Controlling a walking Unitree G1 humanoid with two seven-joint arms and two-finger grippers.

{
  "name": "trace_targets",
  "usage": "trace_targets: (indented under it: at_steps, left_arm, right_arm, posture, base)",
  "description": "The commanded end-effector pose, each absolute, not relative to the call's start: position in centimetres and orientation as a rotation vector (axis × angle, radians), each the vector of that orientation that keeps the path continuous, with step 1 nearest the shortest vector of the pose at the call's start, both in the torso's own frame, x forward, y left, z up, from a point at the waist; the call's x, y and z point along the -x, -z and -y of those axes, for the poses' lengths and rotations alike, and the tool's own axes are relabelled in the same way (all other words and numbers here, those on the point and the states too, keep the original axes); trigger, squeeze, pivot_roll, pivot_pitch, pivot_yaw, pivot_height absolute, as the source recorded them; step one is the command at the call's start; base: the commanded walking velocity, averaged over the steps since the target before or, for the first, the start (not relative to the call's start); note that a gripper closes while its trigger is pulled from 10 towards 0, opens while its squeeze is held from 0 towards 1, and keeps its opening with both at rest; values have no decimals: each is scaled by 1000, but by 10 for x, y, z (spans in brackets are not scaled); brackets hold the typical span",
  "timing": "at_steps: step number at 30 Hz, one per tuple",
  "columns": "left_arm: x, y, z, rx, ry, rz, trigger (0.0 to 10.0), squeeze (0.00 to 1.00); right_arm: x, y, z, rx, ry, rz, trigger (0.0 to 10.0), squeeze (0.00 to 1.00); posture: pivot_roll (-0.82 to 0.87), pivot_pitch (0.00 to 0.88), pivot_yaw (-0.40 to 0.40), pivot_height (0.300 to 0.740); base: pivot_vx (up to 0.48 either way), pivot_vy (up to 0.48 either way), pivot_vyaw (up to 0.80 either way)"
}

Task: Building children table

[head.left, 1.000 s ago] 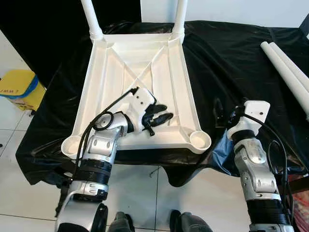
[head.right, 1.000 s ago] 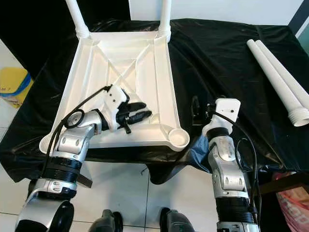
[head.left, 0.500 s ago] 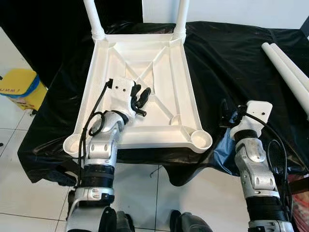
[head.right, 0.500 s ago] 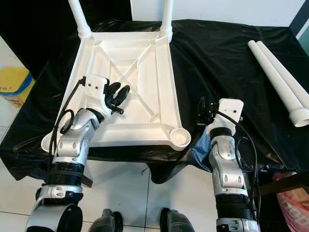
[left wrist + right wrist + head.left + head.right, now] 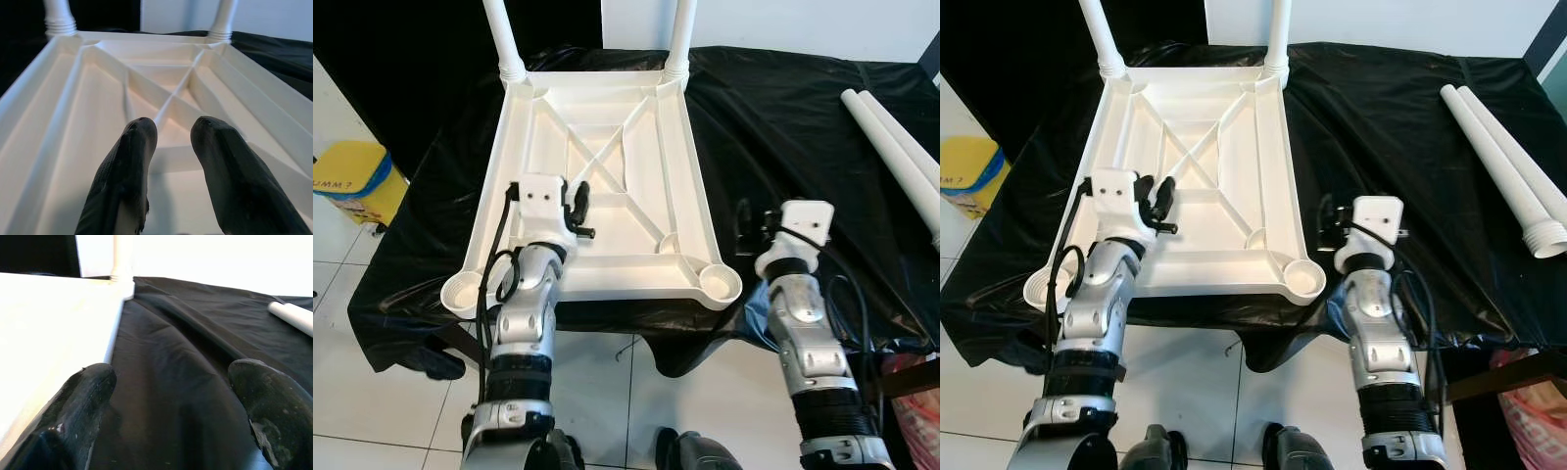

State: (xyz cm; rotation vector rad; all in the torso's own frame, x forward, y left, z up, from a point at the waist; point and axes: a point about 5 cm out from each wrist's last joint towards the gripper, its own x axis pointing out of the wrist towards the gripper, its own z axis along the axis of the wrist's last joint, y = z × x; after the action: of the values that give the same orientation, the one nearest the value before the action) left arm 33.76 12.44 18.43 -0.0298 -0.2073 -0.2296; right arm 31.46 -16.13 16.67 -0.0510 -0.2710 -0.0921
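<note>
Left gripper hovers over the upturned white tabletop on the black cloth, two legs fitted at its far corners, two loose legs lying far right. Right gripper hangs just beside the tabletop's right rim. Left wrist view: fingers slightly parted above the ribs. Right wrist view: fingers spread wide over cloth.

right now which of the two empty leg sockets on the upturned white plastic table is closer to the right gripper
The round empty socket at the near right corner of the upturned white plastic table. It lies just beside the right gripper, whereas the other empty socket sits at the near left corner.
</note>
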Motion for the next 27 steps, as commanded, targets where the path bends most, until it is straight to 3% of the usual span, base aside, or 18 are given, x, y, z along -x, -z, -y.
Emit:
trace_targets:
  at_steps: [1,13,27]
  left_arm:
    - [-336,-183,-125,37,221,208,10000,0]
    - [-335,-178,-125,28,209,187,10000,0]
    - [-338,-175,-122,21,222,170,10000,0]
  right_arm:
    - [-314,-163,161,60,86,267,10000,0]
    - [-316,-163,160,65,55,274,10000,0]
    - [-316,-160,162,72,52,274,10000,0]
  posture:
    - [-2,117,-55,740]
    - [1,108,-73,740]
    - [2,90,-70,740]
  base:
    - [0,0,0]
    - [0,0,0]
    - [0,-414,0]
